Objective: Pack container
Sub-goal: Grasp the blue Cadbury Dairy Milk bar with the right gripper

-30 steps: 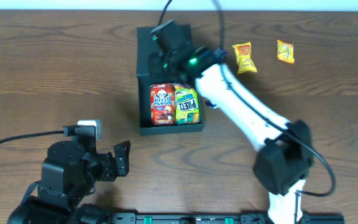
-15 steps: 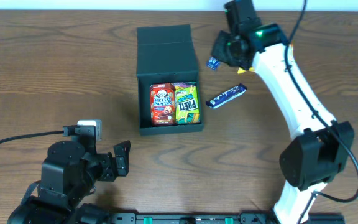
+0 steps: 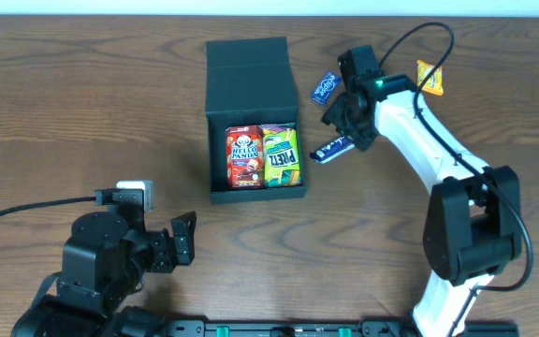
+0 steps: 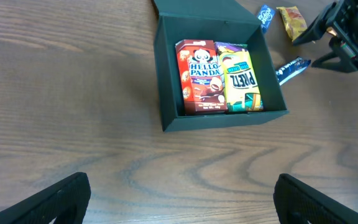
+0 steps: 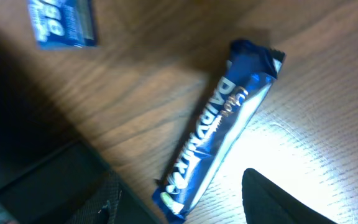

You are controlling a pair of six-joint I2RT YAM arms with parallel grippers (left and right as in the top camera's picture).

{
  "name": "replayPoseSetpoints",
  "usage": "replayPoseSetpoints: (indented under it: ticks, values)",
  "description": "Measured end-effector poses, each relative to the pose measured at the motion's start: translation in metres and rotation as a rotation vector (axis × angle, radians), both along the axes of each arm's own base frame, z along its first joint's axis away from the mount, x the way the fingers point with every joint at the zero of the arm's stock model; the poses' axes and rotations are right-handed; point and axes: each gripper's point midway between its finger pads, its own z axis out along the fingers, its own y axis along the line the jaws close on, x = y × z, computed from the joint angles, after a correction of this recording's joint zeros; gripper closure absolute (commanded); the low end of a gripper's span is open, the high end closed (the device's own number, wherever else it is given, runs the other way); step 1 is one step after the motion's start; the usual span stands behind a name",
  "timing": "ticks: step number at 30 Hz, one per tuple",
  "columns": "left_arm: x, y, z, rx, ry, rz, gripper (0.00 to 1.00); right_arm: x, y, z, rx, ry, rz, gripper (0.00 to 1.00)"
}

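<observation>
Nearest the robot's base, the left gripper (image 3: 183, 240) idles low over the wooden table (image 3: 82, 112), its fingers spread wide and holding nothing, the arm folded back on itself and well apart from the work, apparently parked so the other arm has the run of the table. Beyond it sits the container (image 3: 215, 150), a dark square box resting flat with its hinged lid (image 3: 249, 67) thrown back on the far side, leaving the mouth open from above. Two snack boxes, a red Hello Panda (image 3: 244, 155) and a green Pretz (image 3: 282, 155), lie side by side against the near wall, which leaves only a narrow strip free at the far side. Just beside the container's right wall a blue Dairy Milk bar (image 3: 331, 148) lies loose on the wood at a slant, one end almost at the box. The right gripper (image 3: 349, 126) hangs over that bar's far end, the white arm reaching in a long arc from the right edge and its wrist tipped downward; its jaws stand apart with nothing between them, and the wrist camera shows the bar lying free beside one dark finger (image 5: 272, 199). The pose suggests the bar is the next item to be picked. Farther out, a small blue packet (image 3: 325, 87) and a yellow packet (image 3: 429, 78) wait unpacked.
</observation>
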Motion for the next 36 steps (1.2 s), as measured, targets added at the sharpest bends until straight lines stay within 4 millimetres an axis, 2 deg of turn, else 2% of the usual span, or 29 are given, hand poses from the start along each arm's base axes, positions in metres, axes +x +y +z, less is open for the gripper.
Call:
replayPoseSetpoints:
  ticks: [5, 12, 15, 17, 20, 23, 26, 29, 36]
  values:
    - [0.000, 0.000, 0.000, 0.000, 0.000, 0.000, 0.05, -0.003, 0.000, -0.014, 0.000, 0.028, -0.022, 0.37]
    - [0.000, 0.000, 0.000, 0.000, 0.000, 0.000, 0.05, -0.009, 0.004, -0.052, 0.011, 0.114, -0.028, 0.36]
    - [0.000, 0.000, 0.000, 0.000, 0.000, 0.000, 0.05, -0.008, 0.005, -0.056, 0.014, 0.118, -0.032, 0.36]
    - [0.000, 0.000, 0.000, 0.000, 0.000, 0.000, 0.05, -0.008, 0.006, -0.059, 0.018, 0.121, -0.034, 0.41]
    - [0.000, 0.000, 0.000, 0.000, 0.000, 0.000, 0.05, -0.008, 0.006, -0.062, 0.020, 0.127, -0.037, 0.55]
    - [0.000, 0.000, 0.000, 0.000, 0.000, 0.000, 0.05, -0.007, 0.007, -0.062, 0.028, 0.123, -0.041, 0.60]
    - [0.000, 0.000, 0.000, 0.000, 0.000, 0.000, 0.05, -0.006, 0.008, -0.062, 0.032, 0.121, -0.043, 0.71]
    - [0.000, 0.000, 0.000, 0.000, 0.000, 0.000, 0.05, -0.006, 0.008, -0.062, 0.034, 0.122, -0.042, 0.76]
    - [0.000, 0.000, 0.000, 0.000, 0.000, 0.000, 0.05, -0.005, 0.011, -0.060, 0.062, 0.121, -0.013, 0.82]
